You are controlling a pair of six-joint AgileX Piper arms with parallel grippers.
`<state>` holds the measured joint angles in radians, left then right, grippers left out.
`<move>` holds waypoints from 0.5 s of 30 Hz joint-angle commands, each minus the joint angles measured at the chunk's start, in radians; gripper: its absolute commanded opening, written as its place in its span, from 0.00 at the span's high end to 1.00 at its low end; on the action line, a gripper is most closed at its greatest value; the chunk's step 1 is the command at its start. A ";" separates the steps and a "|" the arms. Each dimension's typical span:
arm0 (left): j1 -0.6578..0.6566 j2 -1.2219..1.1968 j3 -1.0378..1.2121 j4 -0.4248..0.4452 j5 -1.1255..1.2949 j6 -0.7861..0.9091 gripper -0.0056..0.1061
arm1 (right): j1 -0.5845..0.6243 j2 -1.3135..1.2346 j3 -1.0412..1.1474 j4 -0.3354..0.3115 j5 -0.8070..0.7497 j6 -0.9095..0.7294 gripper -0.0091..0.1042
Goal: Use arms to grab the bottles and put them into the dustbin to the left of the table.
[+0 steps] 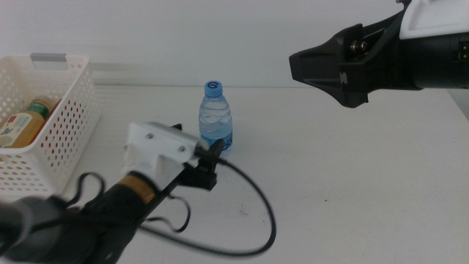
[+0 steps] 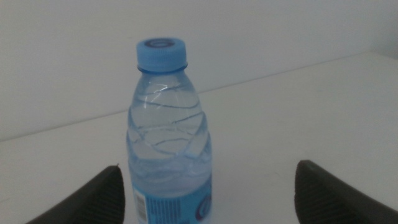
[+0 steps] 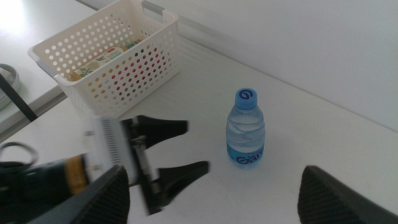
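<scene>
The left gripper (image 3: 177, 149) is spread apart short of the water bottle (image 1: 215, 119). The bottle should be centred between the jaws, then clamped low. The right gripper (image 1: 322, 67), held above, also looks parted.

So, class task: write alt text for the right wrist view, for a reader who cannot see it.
A small clear plastic water bottle with a blue cap stands upright on the white table, with the left arm's open black gripper nearby, apart from it. Behind sits a white perforated plastic basket with items inside.
</scene>
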<state>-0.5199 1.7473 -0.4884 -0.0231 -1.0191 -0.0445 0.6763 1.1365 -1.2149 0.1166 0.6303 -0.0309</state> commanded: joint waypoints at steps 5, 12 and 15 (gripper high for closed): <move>0.025 0.167 -0.155 -0.004 -0.017 -0.012 0.11 | 0.003 -0.005 -0.004 -0.003 0.000 -0.003 0.10; 0.044 0.278 -0.256 -0.014 -0.017 -0.012 0.11 | 0.003 -0.005 -0.004 -0.003 0.000 -0.003 0.10; 0.053 0.311 -0.293 -0.012 -0.017 -0.012 0.11 | 0.003 -0.005 -0.004 -0.003 0.000 -0.003 0.10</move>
<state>-0.4726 2.0476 -0.7646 -0.0298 -1.0224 -0.0445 0.6763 1.1365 -1.2149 0.1166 0.6303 -0.0309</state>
